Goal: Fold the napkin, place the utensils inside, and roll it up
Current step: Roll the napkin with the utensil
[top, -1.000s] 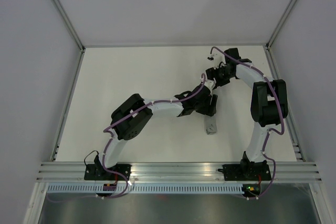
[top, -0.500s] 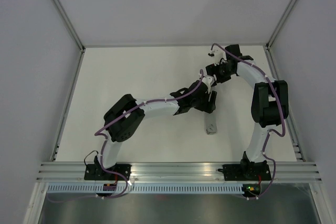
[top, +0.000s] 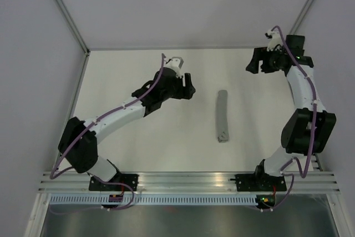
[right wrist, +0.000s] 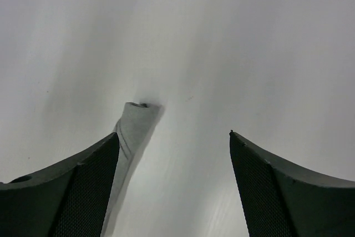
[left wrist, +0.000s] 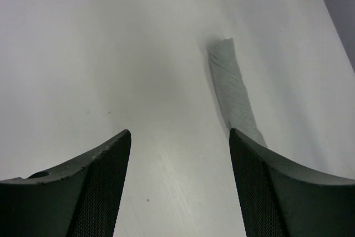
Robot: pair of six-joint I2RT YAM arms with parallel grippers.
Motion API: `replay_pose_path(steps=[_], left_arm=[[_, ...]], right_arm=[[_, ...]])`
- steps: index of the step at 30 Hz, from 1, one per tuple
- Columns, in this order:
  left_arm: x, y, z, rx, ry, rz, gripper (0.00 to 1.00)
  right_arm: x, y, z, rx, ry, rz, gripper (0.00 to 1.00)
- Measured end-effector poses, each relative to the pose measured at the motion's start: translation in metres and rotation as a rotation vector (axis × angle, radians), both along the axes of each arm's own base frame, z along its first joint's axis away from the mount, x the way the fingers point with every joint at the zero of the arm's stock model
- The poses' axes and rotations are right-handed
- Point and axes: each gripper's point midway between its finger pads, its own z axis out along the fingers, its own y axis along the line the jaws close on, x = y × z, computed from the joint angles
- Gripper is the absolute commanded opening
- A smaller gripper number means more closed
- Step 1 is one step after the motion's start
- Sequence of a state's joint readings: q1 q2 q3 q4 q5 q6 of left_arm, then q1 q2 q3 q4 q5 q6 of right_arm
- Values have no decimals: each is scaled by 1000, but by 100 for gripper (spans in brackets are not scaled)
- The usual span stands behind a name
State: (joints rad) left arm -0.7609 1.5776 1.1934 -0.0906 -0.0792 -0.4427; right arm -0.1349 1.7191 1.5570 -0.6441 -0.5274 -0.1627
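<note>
Rolled-up napkin (top: 222,116) lies as a slim tube mid-desk (top: 166,148), nothing touching it. A bit further back on its left, the left fingers (left wrist: 94,187) hang spread wide, empty. Furthest back, off right, the right fingers (right wrist: 83,192) are spread wide too, gripping nothing.

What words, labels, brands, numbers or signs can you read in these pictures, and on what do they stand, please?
None: no view shows any readable text.
The rolled napkin and the table carry no visible print.
</note>
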Motion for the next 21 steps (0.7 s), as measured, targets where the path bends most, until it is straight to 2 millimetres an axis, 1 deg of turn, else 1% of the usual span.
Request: replay_pose_path(steps=[2, 3, 4, 5, 7, 10, 14, 17, 21], left_arm=[[0, 31, 9, 1, -7, 53, 77], [-1, 46, 11, 5, -11, 80, 77], [-6, 57, 12, 13, -9, 95, 77], [-7, 71, 13, 17, -10, 116, 77], [-14, 86, 12, 31, -4, 131, 77], [-24, 99, 8, 51, 8, 138, 77], [-33, 109, 1, 72, 24, 138, 77], [-38, 113, 0, 77, 29, 139, 77], [-39, 115, 2, 74, 26, 142, 77]], right_arm=[[-12, -33, 21, -6, -55, -79, 86], [-21, -47, 31, -9, -78, -116, 86], [-30, -59, 40, -15, -101, -147, 87], [-39, -68, 47, -19, -121, -171, 87], [-56, -78, 55, -31, -156, -205, 87], [-80, -84, 53, -45, -168, -236, 89], [-102, -84, 34, -45, -151, -255, 91], [-107, -84, 28, -39, -137, -259, 93], [-107, -85, 31, -30, -149, -260, 96]])
